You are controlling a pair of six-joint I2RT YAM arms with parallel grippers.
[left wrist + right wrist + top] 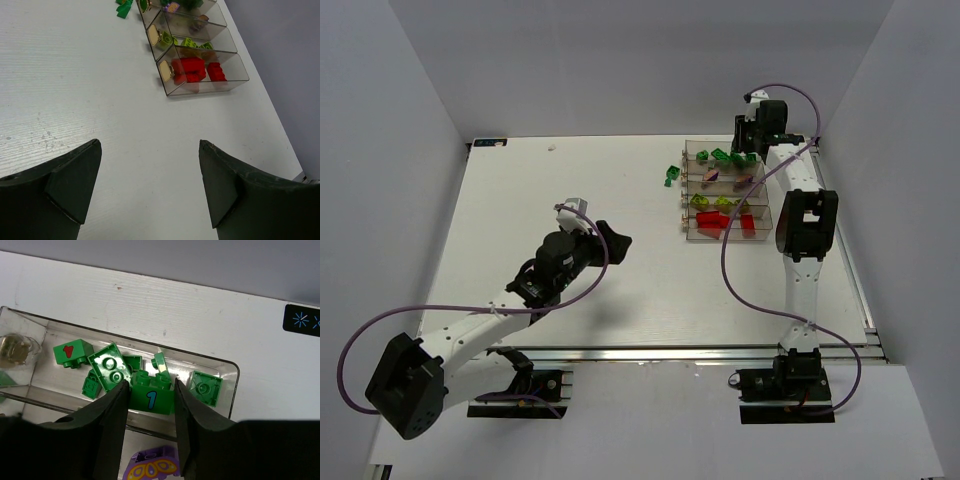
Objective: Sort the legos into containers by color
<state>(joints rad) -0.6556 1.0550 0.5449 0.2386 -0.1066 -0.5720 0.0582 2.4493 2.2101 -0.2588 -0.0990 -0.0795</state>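
Observation:
The containers are four clear bins joined side by side at the back right. The bins hold dark green, purple, yellow-green and red legos, one colour each. My right gripper is over the far bin, its fingers around a dark green brick marked "1". Several green bricks lie in that bin below it. A purple brick shows in the neighbouring bin. Two loose green bricks lie on the table left of the bins. My left gripper is open and empty over bare table.
The bin's clear rim sits close to the back wall. The table's right edge runs just past the red bin. The right arm stands along the right side of the bins.

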